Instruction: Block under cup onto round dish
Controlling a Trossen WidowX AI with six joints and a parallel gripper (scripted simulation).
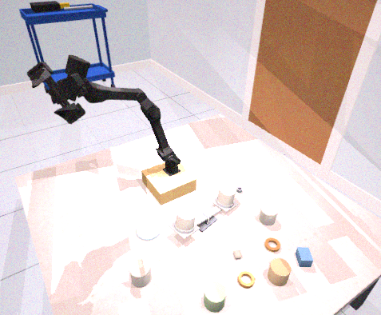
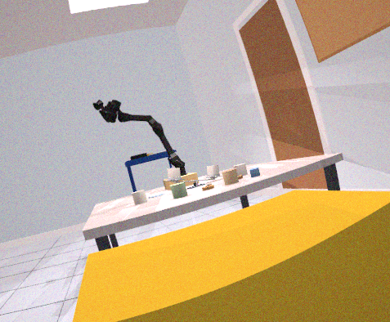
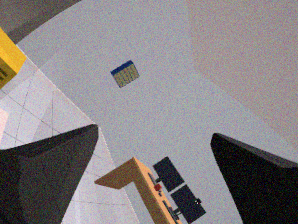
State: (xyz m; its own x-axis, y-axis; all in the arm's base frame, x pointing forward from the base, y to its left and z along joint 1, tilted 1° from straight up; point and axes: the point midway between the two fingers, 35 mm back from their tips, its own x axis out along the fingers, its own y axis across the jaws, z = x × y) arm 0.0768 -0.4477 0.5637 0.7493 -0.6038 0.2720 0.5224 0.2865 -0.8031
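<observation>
The small balance (image 1: 204, 219) lies mid-table, with one pale cup on its left end (image 1: 185, 224) (image 2: 173, 173) and an identical one on its right end (image 1: 225, 198) (image 2: 212, 170). Both stand upright. No block shows, and I cannot tell which cup hides it. The white round dish (image 1: 147, 233) lies left of the left cup. My gripper (image 1: 52, 95) (image 2: 100, 107) (image 3: 156, 135) is open and empty. It is raised high, beyond the table's far left side and far from the cups. The wrist view shows wall, floor and some tan and dark things between the fingers.
The arm's tan base block (image 1: 168, 185) stands behind the balance. Other cups (image 1: 267, 216) (image 1: 140, 274) (image 1: 214, 298), a tan cylinder (image 1: 279, 272), two rings (image 1: 272, 244) (image 1: 246, 279), a blue block (image 1: 304, 257) and a small white cube (image 1: 237, 254) lie in front. A blue cart (image 1: 66, 16) stands behind.
</observation>
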